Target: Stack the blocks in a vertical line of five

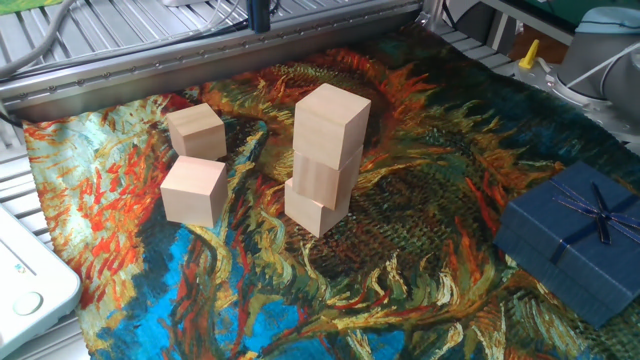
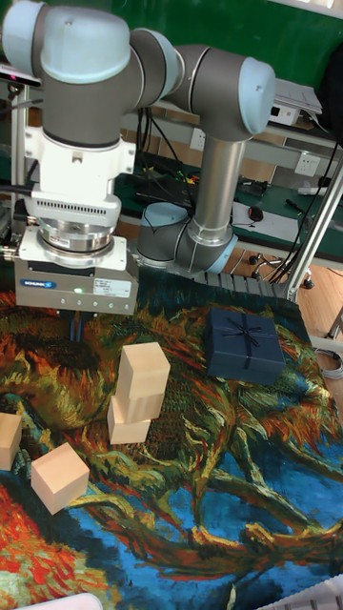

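Note:
Three pale wooden blocks stand in a slightly twisted stack [image 1: 325, 165] at mid-cloth, also seen in the tall fixed view as the stack [image 2: 135, 396]. Two loose blocks lie to its left: one block [image 1: 197, 130] further back and one block [image 1: 193, 190] nearer, which appear as the loose block [image 2: 59, 475] and a block cut off by the frame edge [image 2: 8, 438]. My gripper [image 2: 76, 331] hangs above the cloth, up and to the left of the stack. Only a dark finger tip [image 1: 259, 14] shows in the fixed view. No block is in the gripper, and its jaw gap cannot be made out.
A dark blue ribboned gift box [image 1: 575, 240] sits at the right of the painted cloth [image 1: 420, 290]. A metal rail [image 1: 120, 75] borders the far side. A white device [image 1: 25, 280] sits at the near left corner.

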Controlling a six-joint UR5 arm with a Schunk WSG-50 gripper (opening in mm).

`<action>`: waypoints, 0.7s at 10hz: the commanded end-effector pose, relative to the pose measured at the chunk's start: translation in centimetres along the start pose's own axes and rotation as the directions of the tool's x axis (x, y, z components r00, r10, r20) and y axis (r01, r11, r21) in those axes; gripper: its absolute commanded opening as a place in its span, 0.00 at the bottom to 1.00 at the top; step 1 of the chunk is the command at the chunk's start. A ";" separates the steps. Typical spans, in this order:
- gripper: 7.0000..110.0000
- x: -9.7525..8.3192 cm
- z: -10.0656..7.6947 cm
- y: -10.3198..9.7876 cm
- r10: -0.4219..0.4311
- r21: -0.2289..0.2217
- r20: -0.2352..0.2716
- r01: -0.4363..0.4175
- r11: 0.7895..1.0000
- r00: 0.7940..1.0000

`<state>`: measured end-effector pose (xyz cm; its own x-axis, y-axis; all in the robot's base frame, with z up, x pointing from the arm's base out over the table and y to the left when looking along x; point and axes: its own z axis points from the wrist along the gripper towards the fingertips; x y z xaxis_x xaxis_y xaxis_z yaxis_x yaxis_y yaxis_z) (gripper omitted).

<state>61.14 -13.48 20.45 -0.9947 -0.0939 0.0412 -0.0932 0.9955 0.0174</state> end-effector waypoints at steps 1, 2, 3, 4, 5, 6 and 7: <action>0.00 -0.4 -0.5 -1.0 -0.016 -0.006 0.022 0.016 1.000 1.000; 0.00 -0.3 -0.6 -1.3 -0.016 -0.005 0.024 0.016 1.000 1.000; 0.00 -0.1 -0.7 -1.6 -0.016 0.002 0.020 0.016 1.000 1.000; 0.00 0.0 -0.6 -1.5 -0.014 0.000 0.011 0.014 1.000 1.000; 0.00 -0.1 -0.5 -1.1 -0.001 -0.019 0.005 0.001 1.000 1.000; 0.00 -0.7 -0.4 -1.3 -0.016 -0.005 0.010 0.016 1.000 1.000; 0.00 -0.8 -0.5 -1.9 -0.018 0.024 0.008 0.018 1.000 1.000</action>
<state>61.59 -14.97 20.80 -0.9935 -0.1080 0.0364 -0.1078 0.9941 0.0073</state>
